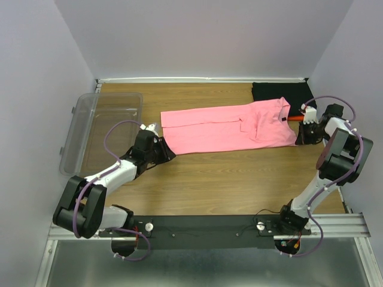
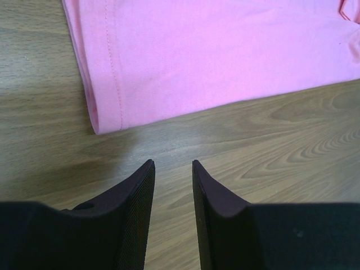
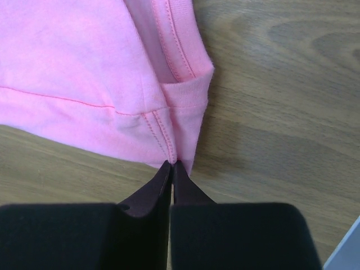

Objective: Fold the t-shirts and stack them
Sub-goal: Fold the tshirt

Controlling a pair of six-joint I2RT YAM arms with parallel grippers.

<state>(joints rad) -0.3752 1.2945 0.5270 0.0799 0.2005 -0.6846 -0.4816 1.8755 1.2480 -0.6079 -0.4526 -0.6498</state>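
The bright pink t-shirt (image 1: 227, 127) lies folded lengthwise across the middle of the wooden table. It also shows in the left wrist view (image 2: 214, 56) and the right wrist view (image 3: 84, 73). My left gripper (image 1: 169, 153) (image 2: 171, 163) is open and empty, low over the wood just short of the shirt's near left corner. My right gripper (image 1: 301, 140) (image 3: 171, 163) is shut on the pink shirt's stitched edge at its right end. The black t-shirt (image 1: 280, 89) lies folded at the back right, partly under the pink one. A strip of the orange-red t-shirt (image 1: 294, 118) shows beside my right wrist.
A clear plastic tub (image 1: 102, 128) stands at the left side of the table, close to my left arm. Grey walls enclose the table on the left, back and right. Bare wood (image 1: 239, 179) lies in front of the pink shirt.
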